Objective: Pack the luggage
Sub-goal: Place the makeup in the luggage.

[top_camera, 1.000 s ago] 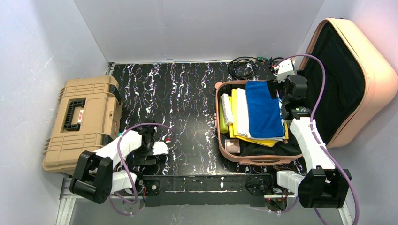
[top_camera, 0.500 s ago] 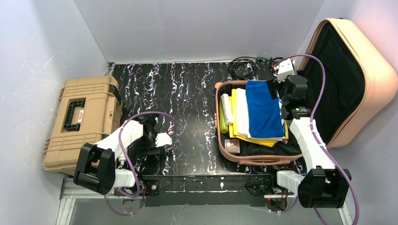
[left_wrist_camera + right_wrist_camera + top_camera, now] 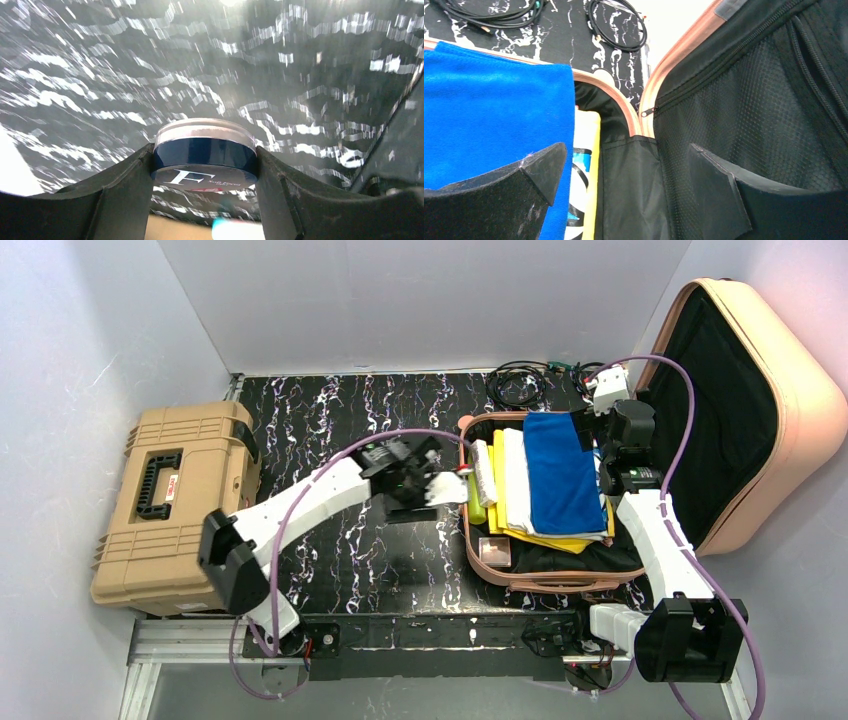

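Observation:
The peach-pink luggage lies open at the right, its base rim (image 3: 466,530) on the table and its black-lined lid (image 3: 790,390) leaning against the wall. Inside are a blue towel (image 3: 560,480), white and yellow folded cloths, a green bottle and a small pink box (image 3: 495,550). My left gripper (image 3: 440,486) is shut on a small round jar (image 3: 205,152) with a dark blue band and clear lid, held above the table by the luggage's left rim. My right gripper (image 3: 626,165) is open and empty over the hinge, between the blue towel (image 3: 494,110) and the lid lining (image 3: 749,115).
A tan ribbed toolbox (image 3: 175,500) with a black handle sits at the table's left edge. Coiled black cables (image 3: 520,385) lie behind the luggage, also in the right wrist view (image 3: 616,25). Grey walls close in on three sides.
My left arm has swung from the near-left of the table out to the right, carrying the jar up to the luggage's left rim. The right arm has not moved.

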